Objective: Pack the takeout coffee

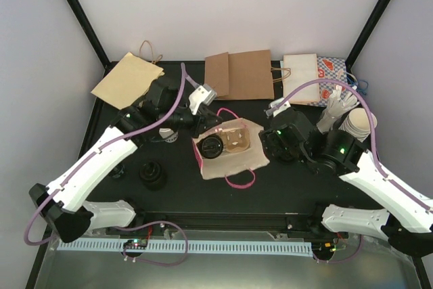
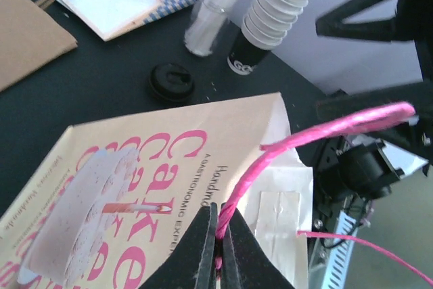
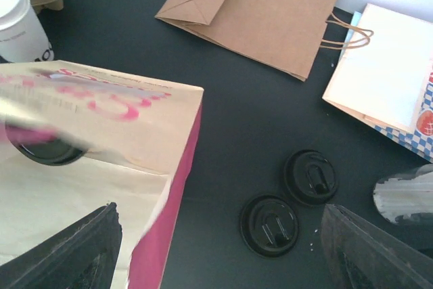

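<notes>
1. Pinching the pink twine handle (image 2: 325,130) of the cake bag (image 2: 169,167), the left gripper (image 2: 218,235) has its fingers closed tight on the cord. It grips just above the bag's printed face, and the bag is upright, held tilted by its handle.
2. The right gripper (image 3: 220,235) hangs over the bag's other end, fingers spread wide with nothing between them. Two black lids (image 3: 270,225) lie on the table just beyond it.
3. The takeout coffee (image 1: 166,135) is inside the bag.
4. The step in hand looks like lifting the packed bag by its handle. The cup is already packed.
5. Next, I judge, the handle should be raised enough to keep the cup upright without dragging the bag. The cup is already inside the bag, so the free right gripper can steady the bag.
</notes>
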You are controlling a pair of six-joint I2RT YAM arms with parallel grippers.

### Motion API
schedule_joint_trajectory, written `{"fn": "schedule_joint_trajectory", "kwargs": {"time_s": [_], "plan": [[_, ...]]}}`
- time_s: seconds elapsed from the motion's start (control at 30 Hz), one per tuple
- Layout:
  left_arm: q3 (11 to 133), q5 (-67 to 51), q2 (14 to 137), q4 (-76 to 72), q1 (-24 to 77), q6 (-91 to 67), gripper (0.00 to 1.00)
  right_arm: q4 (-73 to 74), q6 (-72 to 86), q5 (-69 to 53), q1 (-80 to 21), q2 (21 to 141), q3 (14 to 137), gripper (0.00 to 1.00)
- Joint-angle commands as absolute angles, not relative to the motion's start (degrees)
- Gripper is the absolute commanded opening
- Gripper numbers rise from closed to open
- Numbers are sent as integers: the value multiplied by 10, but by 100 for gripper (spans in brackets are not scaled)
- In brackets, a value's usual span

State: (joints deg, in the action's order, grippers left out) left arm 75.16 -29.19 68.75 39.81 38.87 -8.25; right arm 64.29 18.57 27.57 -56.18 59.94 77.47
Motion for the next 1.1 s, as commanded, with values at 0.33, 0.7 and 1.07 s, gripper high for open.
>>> {"fn": "schedule_joint_trajectory", "kwargs": {"time_s": [0.33,0.7,1.07], "plan": [[852,-359,785,320,299,-91,1,603,187,306,-544,580,733,83],[851,-386,846,249,228,-128,2,605,186,317,-542,571,721,86],[887,-389,904,243,164,-155,1,622,219,414,-541,557,732,94]]}}
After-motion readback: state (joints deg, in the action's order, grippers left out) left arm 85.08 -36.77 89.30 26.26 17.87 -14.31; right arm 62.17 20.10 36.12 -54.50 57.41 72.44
